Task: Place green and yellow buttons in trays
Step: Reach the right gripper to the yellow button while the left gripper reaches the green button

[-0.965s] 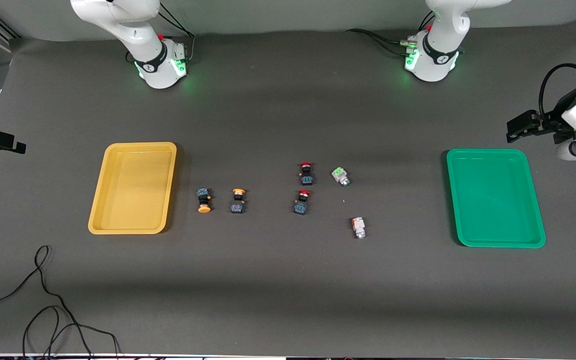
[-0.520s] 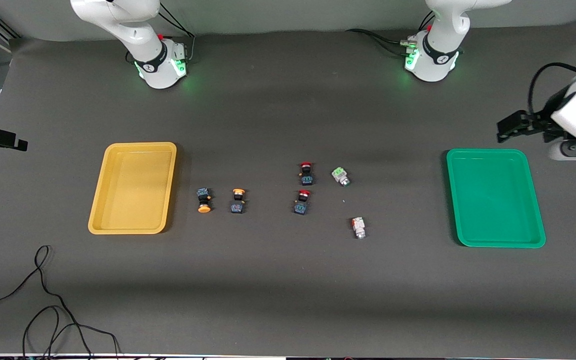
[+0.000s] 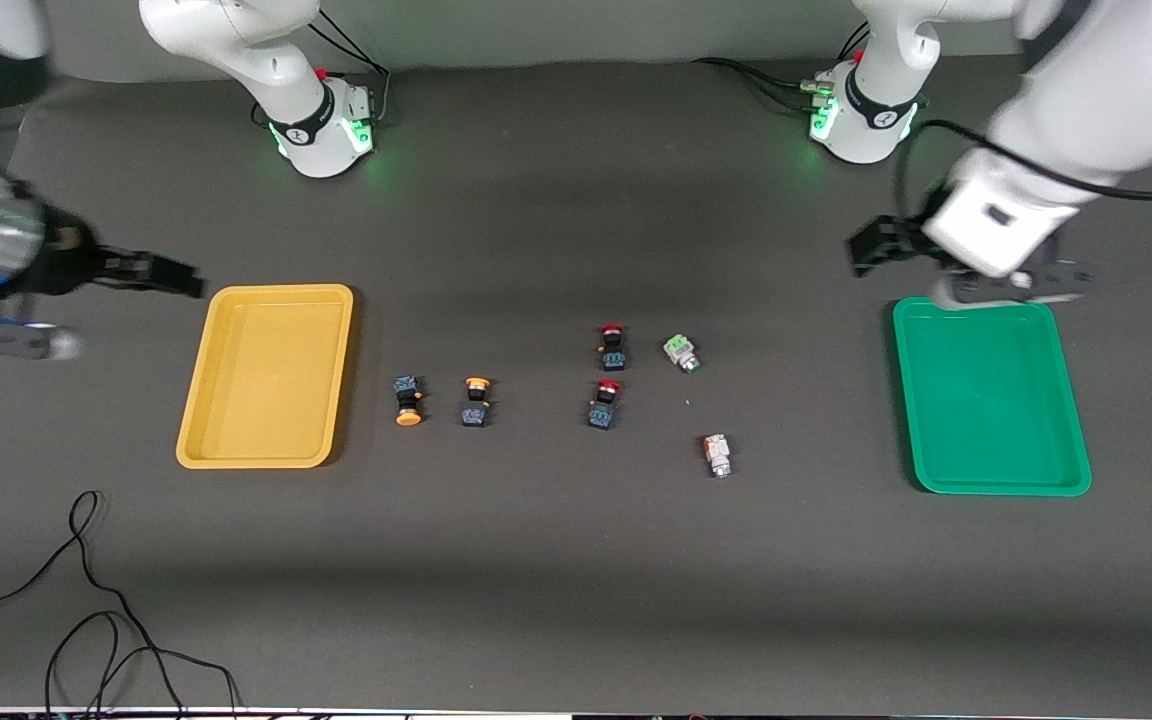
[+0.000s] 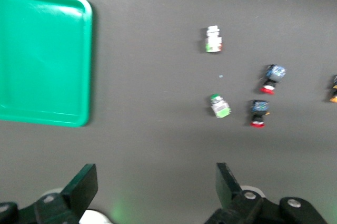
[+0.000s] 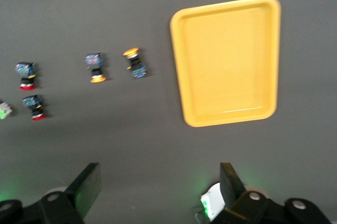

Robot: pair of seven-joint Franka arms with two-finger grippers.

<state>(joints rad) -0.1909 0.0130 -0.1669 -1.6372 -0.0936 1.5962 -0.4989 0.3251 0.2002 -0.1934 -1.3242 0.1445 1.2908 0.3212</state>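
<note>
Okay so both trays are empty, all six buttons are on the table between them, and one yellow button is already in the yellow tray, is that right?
Not quite. The front view shows the yellow tray empty, like the green tray. Both yellow buttons lie on the table beside it, with the other four buttons between the trays.

no readable text, labels, or numbers

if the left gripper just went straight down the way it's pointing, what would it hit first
Probably bare table. The left gripper is open and points down at mat between the green tray and the green-marked button, touching neither. Its height is hard to judge.
</note>
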